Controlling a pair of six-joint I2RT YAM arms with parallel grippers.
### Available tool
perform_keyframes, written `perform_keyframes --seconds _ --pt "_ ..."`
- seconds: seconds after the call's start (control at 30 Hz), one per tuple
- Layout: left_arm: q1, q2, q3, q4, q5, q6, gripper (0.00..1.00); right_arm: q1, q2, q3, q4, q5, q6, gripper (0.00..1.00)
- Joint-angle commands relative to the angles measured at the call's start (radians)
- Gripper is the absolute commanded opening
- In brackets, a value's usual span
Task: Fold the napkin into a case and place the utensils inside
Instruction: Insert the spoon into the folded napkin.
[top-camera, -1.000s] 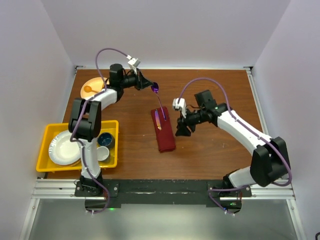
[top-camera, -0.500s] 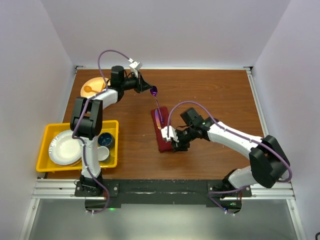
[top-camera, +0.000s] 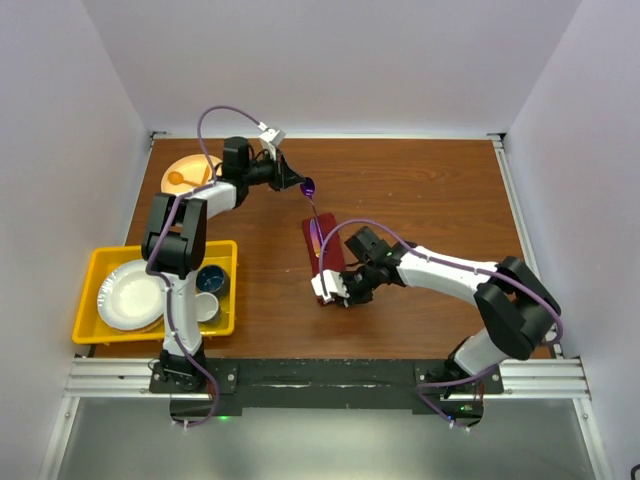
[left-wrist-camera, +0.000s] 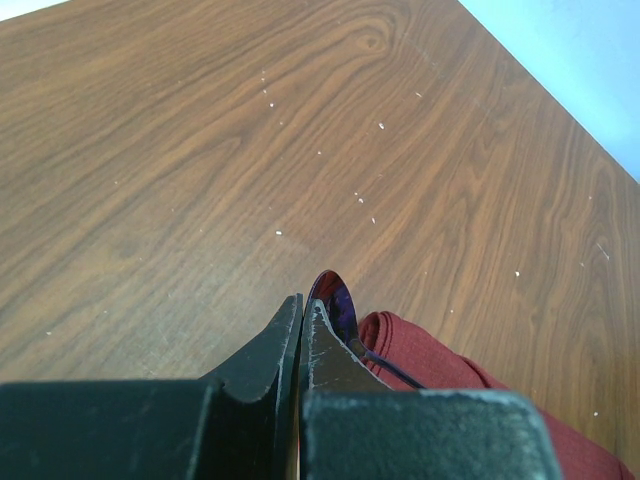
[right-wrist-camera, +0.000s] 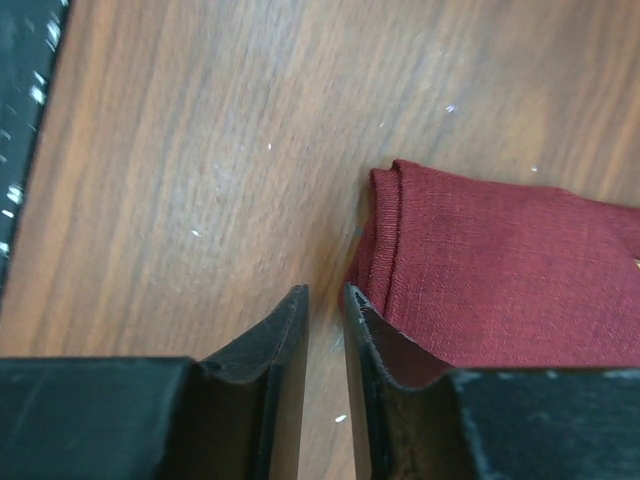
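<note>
The case (top-camera: 330, 262) is a narrow maroon cloth packet lying mid-table. A purple spoon (top-camera: 309, 186) is held up by my left gripper, with its bowl beyond the case's far end and its handle running into the case. My left gripper (top-camera: 297, 183) is shut at the bowl. In the left wrist view the bowl's edge is pinched between my fingertips, with the case (left-wrist-camera: 430, 365) behind. My right gripper (top-camera: 336, 293) is low at the case's near end. It is open by a narrow gap (right-wrist-camera: 327, 293) and empty, beside the case's corner (right-wrist-camera: 510, 270).
A yellow bin (top-camera: 90, 262) at the left holds a white plate (top-camera: 128, 297) and cups. An orange plate (top-camera: 185, 172) with an orange spoon sits at the back left, beside the left arm. White walls close in the table.
The right arm swung from the right of the case down to its near end and lowered. The left gripper and spoon bowl shifted slightly toward the case.
</note>
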Motion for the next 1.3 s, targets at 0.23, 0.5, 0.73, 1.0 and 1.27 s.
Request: perform_keyframes --seconds 0.23,0.5,0.73,1.0,1.27 --pt "-0.003 0.001 -0.031 0.083 0.055 -0.036 0.0 0.068 0.024 -0.026 0.057 0.17 -0.174 0.19" --pt "-0.013 -0.007 -0.062 0.099 0.065 -0.047 0.0 0.142 0.076 -0.023 0.12 0.294 -0.162 0.16" --pt "-0.029 -0.008 -0.066 0.125 0.059 -0.07 0.0 0.151 0.093 -0.02 0.141 0.32 -0.148 0.14" --pt "-0.047 -0.005 -0.075 0.108 0.104 -0.057 0.0 0.152 0.104 -0.013 0.143 0.322 -0.13 0.12" --pt "-0.075 -0.017 -0.112 0.07 0.093 -0.011 0.0 0.152 0.116 0.009 0.138 0.32 -0.113 0.12"
